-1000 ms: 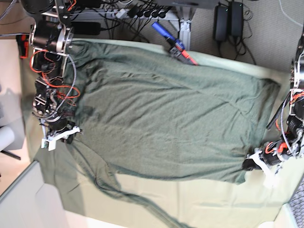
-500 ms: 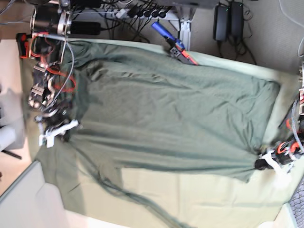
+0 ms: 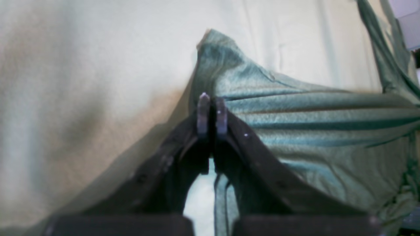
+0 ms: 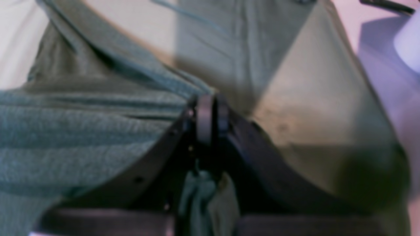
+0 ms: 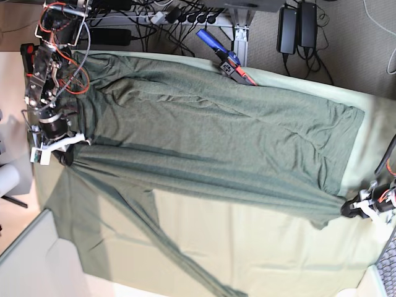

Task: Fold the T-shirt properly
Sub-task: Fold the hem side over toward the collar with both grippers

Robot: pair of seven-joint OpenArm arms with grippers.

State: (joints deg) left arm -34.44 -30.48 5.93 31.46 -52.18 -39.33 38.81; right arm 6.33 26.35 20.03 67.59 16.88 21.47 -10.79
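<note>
With my left gripper (image 5: 350,210) at lower right and my right gripper (image 5: 54,146) at far left both clenched on the large dark grey-green knit T-shirt (image 5: 216,142), stretched taut over the pale mint table cloth (image 5: 260,247), no fold looks finished yet.

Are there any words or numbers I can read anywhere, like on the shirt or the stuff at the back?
None can be read.
T-shirt: plain fabric, no print or label showing.
Table cloth: plain, no writing.
Blue tool at the table's far edge: any marking is too small to read.
Black power bricks on the floor: any labels are too small to read.
</note>
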